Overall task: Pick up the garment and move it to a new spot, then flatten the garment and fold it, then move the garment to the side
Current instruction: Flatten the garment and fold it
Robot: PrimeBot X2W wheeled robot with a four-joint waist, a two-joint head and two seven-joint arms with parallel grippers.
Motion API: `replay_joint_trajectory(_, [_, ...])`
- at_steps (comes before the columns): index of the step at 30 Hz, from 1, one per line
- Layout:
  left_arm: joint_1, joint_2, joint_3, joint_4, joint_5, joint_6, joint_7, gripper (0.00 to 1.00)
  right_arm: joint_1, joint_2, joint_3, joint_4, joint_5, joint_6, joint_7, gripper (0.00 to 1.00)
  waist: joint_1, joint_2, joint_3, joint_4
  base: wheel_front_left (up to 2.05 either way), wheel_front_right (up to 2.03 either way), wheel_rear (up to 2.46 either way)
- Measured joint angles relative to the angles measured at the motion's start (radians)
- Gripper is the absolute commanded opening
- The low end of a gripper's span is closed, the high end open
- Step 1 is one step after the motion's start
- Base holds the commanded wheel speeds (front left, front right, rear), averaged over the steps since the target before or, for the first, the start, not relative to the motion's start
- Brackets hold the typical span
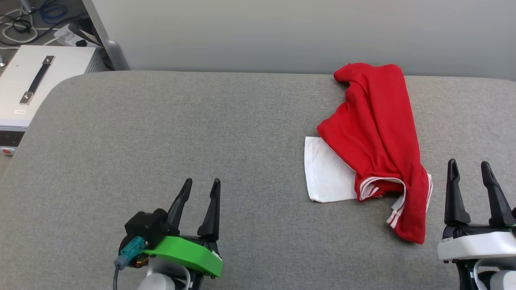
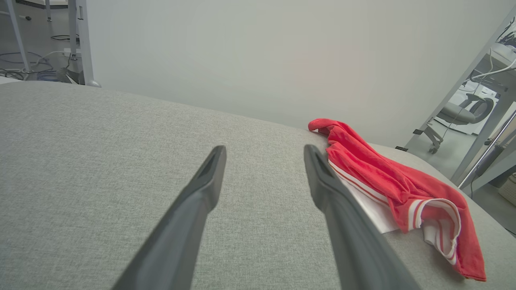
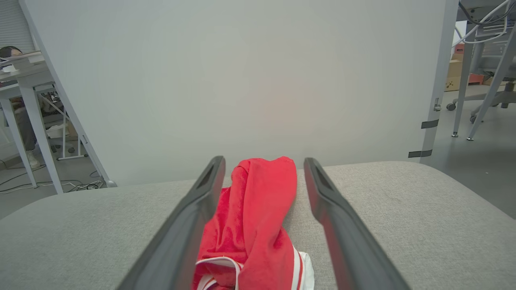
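**A:** Left gripper, how does it stand?

**B:** Jaws spread wide with nothing in them, over bare grey pad, well apart from the garment. Right gripper is likewise spread and empty, just beside the garment's near end.

**A:** And how does the garment lie?

**B:** Crumpled on the pad's right half. Its long axis runs from the far edge by the wall toward the robot, slanting slightly right. The end with striped trim points near, and a white cloth under it sticks out left.
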Motion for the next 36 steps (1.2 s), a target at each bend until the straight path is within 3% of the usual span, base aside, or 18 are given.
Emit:
replay_joint_trajectory(5, [-0.014,0.0,-0.03,0.021,0.015,0.0,0.0,1.0,0.0,-0.005,-0.001,-0.004,0.0,0.0,0.0,1.0,0.0,0.0,0.02,-0.007,0.0,0.0,0.0])
replay_joint_trajectory(9, [-0.089,0.004,-0.158,0.089,-0.018,-0.001,0.051,1.0,-0.001,-0.014,0.009,-0.014,0.011,0.0,0.0,1.0,0.0,0.0,0.046,-0.019,0.0,0.0,0.0])
replay_joint_trajectory(17, [-0.344,0.006,-0.295,0.174,-0.009,0.001,0.436,1.0,-0.007,-0.043,0.006,-0.058,0.01,0.0,0.0,1.0,0.0,0.0,0.116,-0.05,0.0,0.0,0.0])
replay_joint_trajectory(18, [-0.366,0.004,-0.307,0.182,-0.013,0.008,0.485,1.0,-0.01,-0.045,0.007,-0.061,0.01,0.0,0.0,1.0,0.0,0.0,0.123,-0.054,0.0,0.0,0.0])
replay_joint_trajectory(19, [-0.413,0.002,-0.339,0.21,-0.029,0.034,0.615,1.0,-0.016,-0.044,0.014,-0.073,0.007,0.0,0.0,1.0,0.0,0.0,0.139,-0.067,0.0,0.0,0.0])
replay_joint_trajectory(23, [-0.484,0.001,-0.374,0.238,-0.047,0.089,0.755,1.0,-0.03,-0.037,0.038,-0.089,-0.007,0.0,0.0,1.0,0.0,0.0,0.168,-0.098,0.0,0.0,0.0])
replay_joint_trajectory(29, [-0.561,0.0,-0.435,0.258,-0.108,0.164,0.794,1.0,-0.058,-0.031,0.049,-0.094,-0.01,0.0,0.0,1.0,0.0,0.0,0.225,-0.141,0.0,0.0,0.0])
replay_joint_trajectory(36, [-0.609,-0.001,-0.493,0.333,-0.116,0.191,0.793,1.0,-0.08,-0.021,0.049,-0.094,-0.01,0.0,0.0,1.0,0.0,0.0,0.269,-0.17,0.0,0.0,0.0])
